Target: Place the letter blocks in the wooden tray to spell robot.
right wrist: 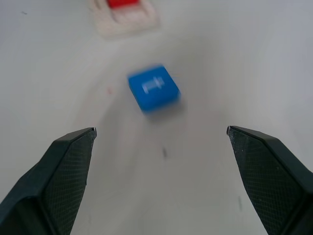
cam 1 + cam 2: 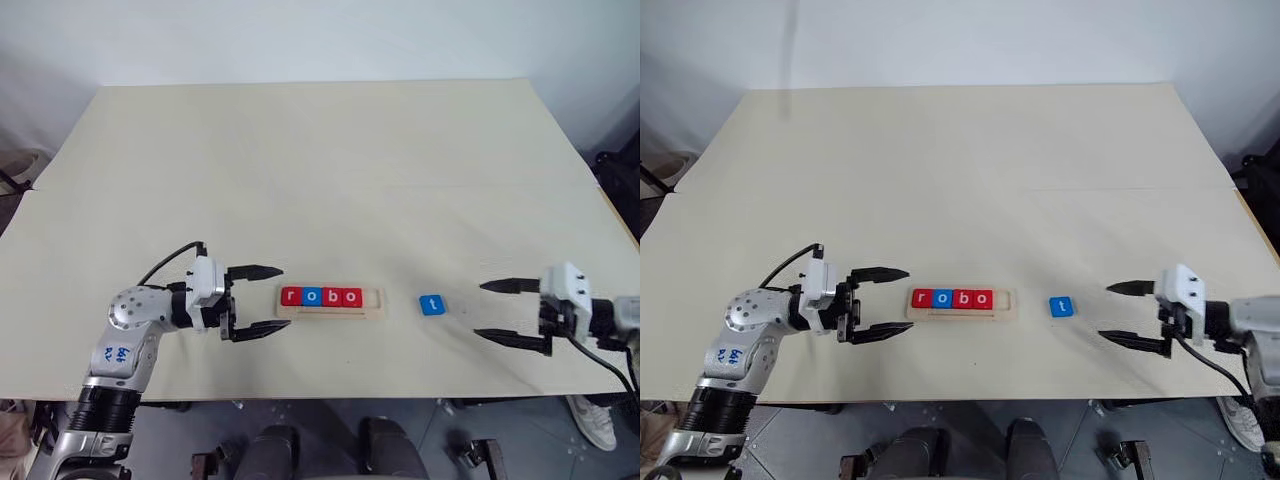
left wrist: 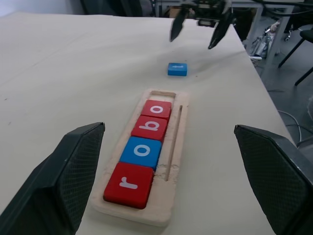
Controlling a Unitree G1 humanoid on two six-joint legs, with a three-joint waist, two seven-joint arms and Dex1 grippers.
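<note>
The wooden tray (image 2: 375, 301) lies near the table's front edge and holds four letter blocks: red r (image 2: 291, 296), blue o (image 2: 311, 296), red b (image 2: 331, 296), red o (image 2: 350, 296). Its right end slot is bare. A blue t block (image 2: 432, 305) lies flat on the table just right of the tray. My left gripper (image 2: 256, 300) hovers open at the tray's left end, pointing along it. To the right of the t block, my right gripper (image 2: 510, 312) stands open and points at it, a short gap away. Nothing is between either pair of fingers.
The light wooden table (image 2: 320, 180) stretches wide behind the tray. Its front edge runs just below both grippers, and its right edge lies close to my right arm. A shoe (image 2: 594, 420) stands on the floor at the right.
</note>
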